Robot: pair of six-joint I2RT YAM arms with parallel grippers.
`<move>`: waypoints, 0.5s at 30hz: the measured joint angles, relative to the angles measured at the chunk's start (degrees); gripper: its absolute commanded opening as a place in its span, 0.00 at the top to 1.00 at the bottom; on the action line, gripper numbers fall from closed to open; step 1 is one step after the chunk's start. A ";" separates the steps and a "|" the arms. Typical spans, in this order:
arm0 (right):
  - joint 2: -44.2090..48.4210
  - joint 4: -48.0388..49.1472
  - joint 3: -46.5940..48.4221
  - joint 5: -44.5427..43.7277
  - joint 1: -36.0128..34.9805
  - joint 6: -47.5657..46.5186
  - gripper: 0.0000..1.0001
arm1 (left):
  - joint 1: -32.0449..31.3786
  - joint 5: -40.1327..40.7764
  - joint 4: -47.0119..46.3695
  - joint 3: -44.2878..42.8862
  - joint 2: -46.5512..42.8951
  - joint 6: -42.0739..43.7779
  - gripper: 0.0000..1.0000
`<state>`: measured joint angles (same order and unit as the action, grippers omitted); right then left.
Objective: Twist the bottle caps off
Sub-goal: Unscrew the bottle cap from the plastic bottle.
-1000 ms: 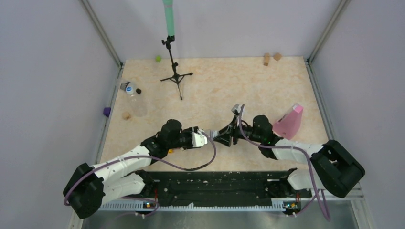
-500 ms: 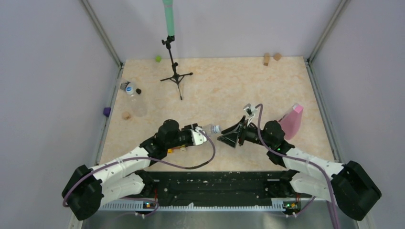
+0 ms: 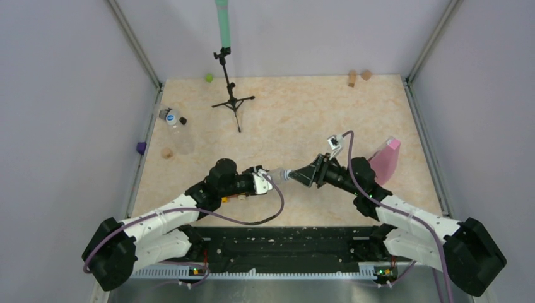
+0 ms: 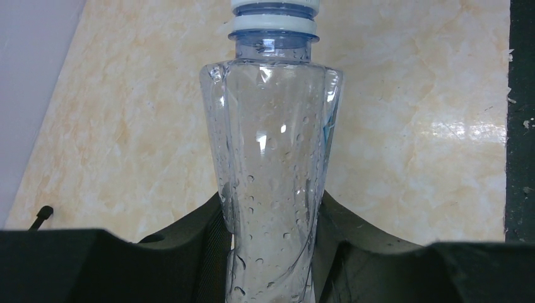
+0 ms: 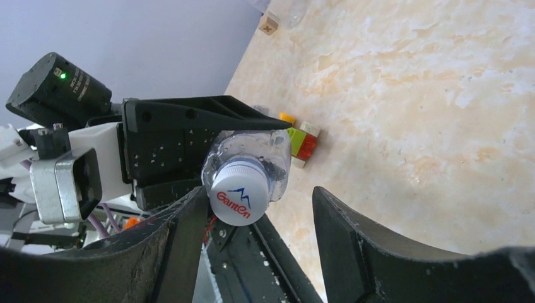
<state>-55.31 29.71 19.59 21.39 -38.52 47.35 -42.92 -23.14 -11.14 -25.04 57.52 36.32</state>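
My left gripper (image 3: 262,180) is shut on a clear bottle (image 4: 271,158) and holds it level above the table, neck pointing right. The bottle (image 3: 276,174) carries a white cap (image 5: 238,190) with red lettering; the cap's lower edge shows at the top of the left wrist view (image 4: 274,6). My right gripper (image 3: 301,175) faces the cap with its jaws open; the cap sits between them, close against the left finger (image 5: 183,227), with a gap to the right finger (image 5: 344,227). A second clear bottle (image 3: 178,136) lies at the far left with a white-and-blue cap (image 3: 169,117) and a black cap (image 3: 183,120) beside it.
A pink wedge (image 3: 382,161) stands just behind my right arm. A black tripod with a green pole (image 3: 230,95) is at the back. Small blocks: purple (image 3: 141,148), tan (image 3: 166,152), green (image 3: 208,78), two tan (image 3: 358,76). Coloured blocks (image 5: 301,139) lie under the left gripper.
My right gripper drew back to the right from the bottle's neck, then turned and came left again, so its open jaws now bracket the cap. The left arm barely moved.
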 measured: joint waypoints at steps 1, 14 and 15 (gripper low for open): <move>-0.33 0.33 0.07 -0.35 0.00 0.66 0.39 | 0.00 -0.20 -0.04 0.00 0.00 -0.02 0.96; -6.71 4.31 1.68 1.27 0.00 4.94 0.54 | 0.02 -0.35 0.66 0.20 0.02 -0.15 0.96; -7.04 4.50 1.92 1.64 0.00 5.05 0.57 | 0.02 -0.28 0.87 0.20 0.02 -0.15 0.96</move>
<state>-62.35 34.22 21.52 23.03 -38.52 52.40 -42.89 -23.42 -10.26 -24.84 57.54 36.16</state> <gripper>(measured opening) 0.484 0.448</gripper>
